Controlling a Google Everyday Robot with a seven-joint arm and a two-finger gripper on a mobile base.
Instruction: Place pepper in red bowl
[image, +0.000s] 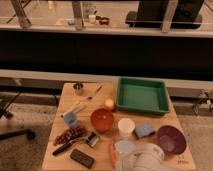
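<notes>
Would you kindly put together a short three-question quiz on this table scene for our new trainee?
1. True or false: the pepper already lies inside the red bowl.
2. What stands just right of the red bowl? A) white cup B) green tray C) purple bowl
3. Fill in: the open gripper sits at the table's near edge, right beside the ____.
Key: 1 false, it lies on the table in front of the bowl; 2 A; 3 pepper.
</notes>
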